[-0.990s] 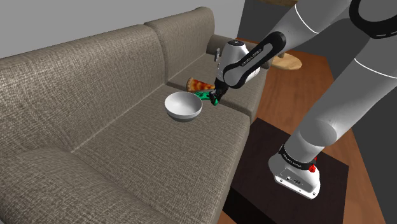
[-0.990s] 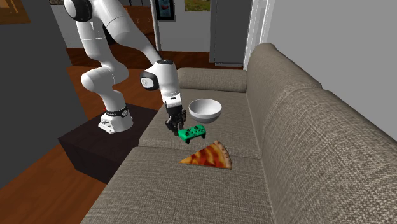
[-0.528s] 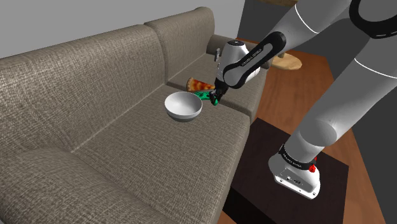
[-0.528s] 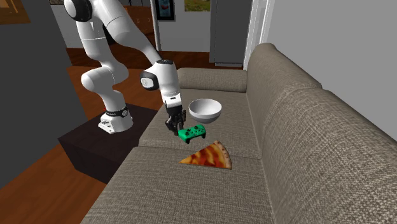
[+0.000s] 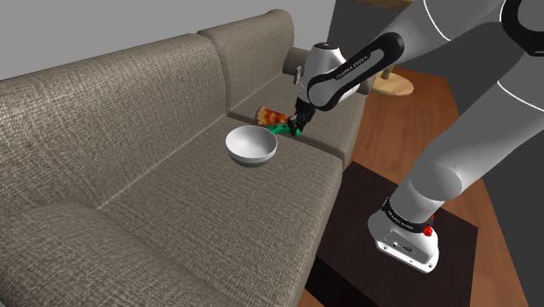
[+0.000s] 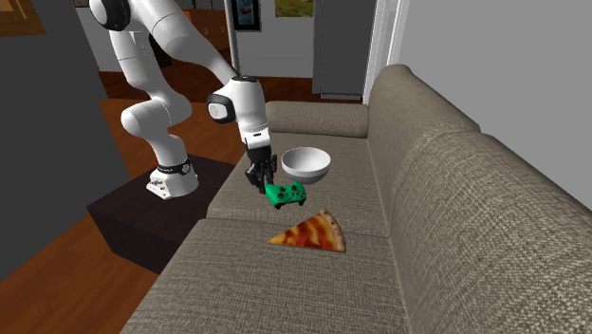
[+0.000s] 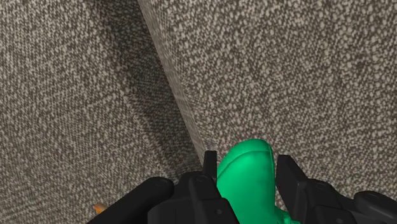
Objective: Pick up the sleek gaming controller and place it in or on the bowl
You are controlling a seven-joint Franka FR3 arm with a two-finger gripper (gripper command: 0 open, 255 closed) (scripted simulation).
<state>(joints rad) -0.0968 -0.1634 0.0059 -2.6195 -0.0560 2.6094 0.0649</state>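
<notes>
Half done, we judge. The gripper has its fingers clamped on the green controller, seemingly just clear of the sofa seat beside the white bowl. Left to do: carry it over the bowl and release.

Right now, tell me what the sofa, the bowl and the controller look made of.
The sofa is woven fabric, matte: a coarse speckled weave shows. The bowl is smooth, whitish with a soft sheen; ceramic or plastic, I cannot tell. The controller is bright green, smooth, slightly glossy: probably moulded plastic.
</notes>
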